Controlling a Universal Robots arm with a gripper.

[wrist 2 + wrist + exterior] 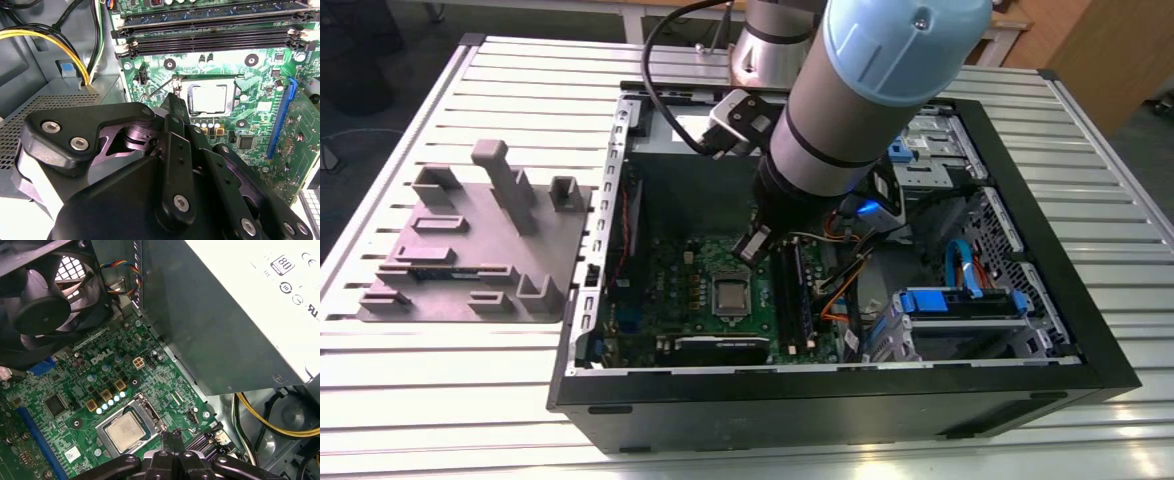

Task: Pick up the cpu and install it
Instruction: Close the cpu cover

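Observation:
The cpu (728,293) (209,97) (124,432), a small silver-topped square, lies flat in the metal-framed socket on the green motherboard (670,262) (250,130) (75,385) inside the open computer case. My gripper (754,245) (175,100) (173,438) hovers low beside the socket's edge, its dark fingers pressed together and holding nothing I can see. Their tip sits at the hooked end of the thin wire socket lever (161,88) (186,430), next to the cpu and not on it.
A big grey power supply (225,315) with a white label and a black fan (45,305) flank the board. Memory slots (210,30) and yellow cables (50,35) lie close by. A grey fixture plate (474,240) rests on the table at the exterior view's left.

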